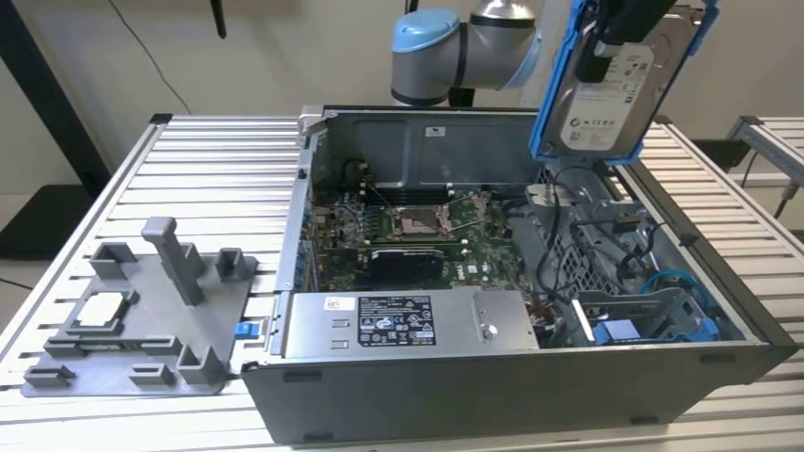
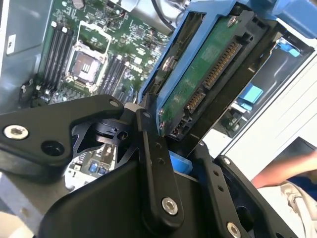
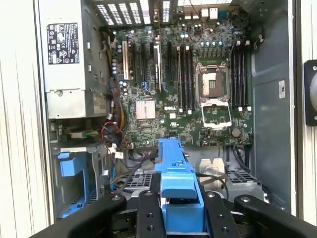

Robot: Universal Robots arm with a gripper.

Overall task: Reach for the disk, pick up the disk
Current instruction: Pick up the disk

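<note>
Ribbed aluminium slats make up the worktop (image 1: 201, 160), on which an open computer case (image 1: 503, 377) lies with its motherboard (image 1: 415, 221) exposed, and beside it a grey fixture tray (image 1: 138, 320) carrying a small square chip (image 1: 101, 309). Well above the case, the disk (image 1: 612, 89) is seen lifted clear in the exterior view, hanging nearly upright with its white label facing outward. The gripper (image 2: 168, 144) is clamped on it — the jaws are closed across the blue carrier (image 3: 174, 178), one black finger (image 2: 151, 163) pressed against each face, as both wrist views show. Between the jaws, the drive's green circuit board and connector edge run away from the grasp, and the empty blue bay (image 1: 653, 315) sits far below them. The pick-up is judged to be done. The disk is judged stiff and fairly heavy for its size, with smooth metal that could slide, whereas the plastic frame offers some give and friction; hold is best taken on the carrier's rails, never on the bare board or connector pins — these look fragile. At the edge of the second wrist view, a person's arm (image 2: 282, 171) is visible beyond the case.
</note>
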